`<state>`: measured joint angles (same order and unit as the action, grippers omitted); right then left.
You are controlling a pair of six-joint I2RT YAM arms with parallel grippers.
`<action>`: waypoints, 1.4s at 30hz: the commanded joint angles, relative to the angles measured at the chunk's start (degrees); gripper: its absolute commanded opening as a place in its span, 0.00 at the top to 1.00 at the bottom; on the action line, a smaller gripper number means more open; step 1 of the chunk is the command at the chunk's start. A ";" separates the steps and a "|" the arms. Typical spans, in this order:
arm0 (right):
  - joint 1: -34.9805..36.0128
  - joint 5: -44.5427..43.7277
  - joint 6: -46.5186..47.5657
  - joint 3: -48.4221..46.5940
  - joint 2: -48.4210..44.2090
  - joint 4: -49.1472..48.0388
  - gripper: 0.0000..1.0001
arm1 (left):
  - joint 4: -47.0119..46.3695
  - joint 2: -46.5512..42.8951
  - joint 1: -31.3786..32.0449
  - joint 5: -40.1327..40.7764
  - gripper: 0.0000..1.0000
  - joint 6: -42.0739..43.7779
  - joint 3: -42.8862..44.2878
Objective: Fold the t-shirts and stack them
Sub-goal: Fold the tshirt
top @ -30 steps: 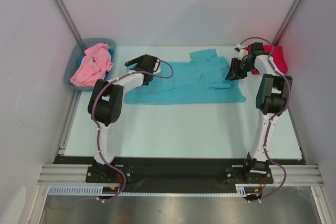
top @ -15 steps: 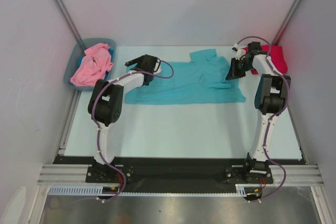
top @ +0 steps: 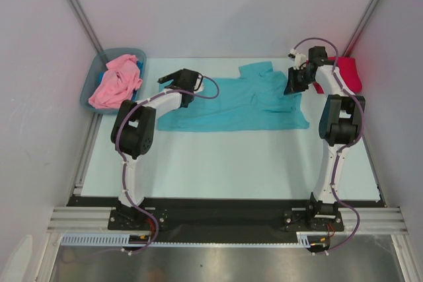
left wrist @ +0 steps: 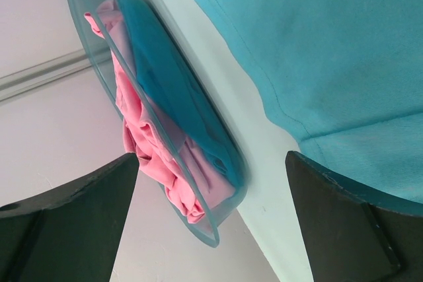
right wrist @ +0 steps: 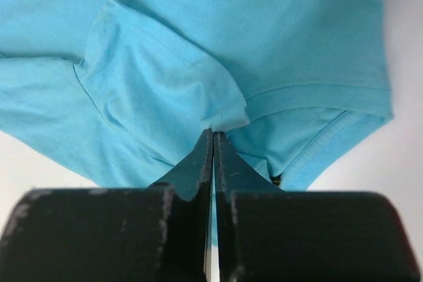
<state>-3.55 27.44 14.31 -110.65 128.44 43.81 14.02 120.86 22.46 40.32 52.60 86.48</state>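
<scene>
A teal t-shirt (top: 231,104) lies spread across the back of the table. My right gripper (top: 291,85) is shut on its right sleeve edge (right wrist: 225,113) and holds the fold of cloth up over the shirt. My left gripper (top: 169,77) is open and empty at the shirt's left edge (left wrist: 317,51), fingers (left wrist: 66,222) wide apart. A light pink t-shirt (top: 115,82) is crumpled in the grey-blue bin (top: 89,90); it also shows in the left wrist view (left wrist: 142,143). A crimson red t-shirt (top: 352,72) lies at the far right behind my right arm.
The bin stands at the back left corner against the left wall, its rim (left wrist: 106,90) close to my left fingers. White enclosure walls and metal struts ring the table (top: 231,163).
My right gripper has moved up and toward the back with the teal sleeve pinched in it, pulling the shirt's right side inward. The left arm has not moved.
</scene>
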 commanded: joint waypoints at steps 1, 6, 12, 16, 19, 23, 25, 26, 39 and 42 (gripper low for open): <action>0.12 -2.04 2.04 -3.43 -3.29 -1.36 1.00 | -1.19 -1.41 0.57 0.73 0.00 -0.48 2.20; 0.39 -3.09 2.74 -3.87 -3.11 -2.15 1.00 | -1.19 -1.24 0.57 0.73 0.00 -0.39 2.38; 1.35 -4.94 3.89 -6.50 -1.27 -2.85 1.00 | -1.19 -1.15 0.66 0.55 0.00 -0.30 2.56; 2.41 -6.08 5.03 -6.77 -0.65 -4.08 1.00 | -1.10 -1.15 0.66 0.55 0.00 -0.48 2.29; 3.11 -7.75 7.39 -6.33 -0.30 -5.67 1.00 | -1.10 -1.33 0.83 0.55 0.00 -0.13 2.12; 3.38 -8.54 8.98 -7.99 1.46 -4.97 1.00 | -1.01 -1.50 0.75 0.64 0.00 -0.04 1.94; 3.38 -8.89 9.42 -8.61 2.33 -4.35 1.00 | -1.01 -1.85 0.83 0.73 0.00 -0.04 1.68; 3.38 -8.98 9.86 -8.96 3.04 -4.18 1.00 | -1.01 -1.94 0.75 0.82 0.00 -0.13 1.33; 3.38 -10.39 11.80 -11.07 4.80 -6.81 1.00 | -0.93 -2.21 1.27 1.17 0.00 -0.48 0.53; 5.05 -10.57 11.80 -12.30 5.24 -7.43 1.00 | -0.84 -2.03 1.36 1.17 0.00 -0.57 0.62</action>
<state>0.27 17.30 25.36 -119.04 133.71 39.05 14.02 120.86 22.94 40.36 52.58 86.80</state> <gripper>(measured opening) 0.009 0.996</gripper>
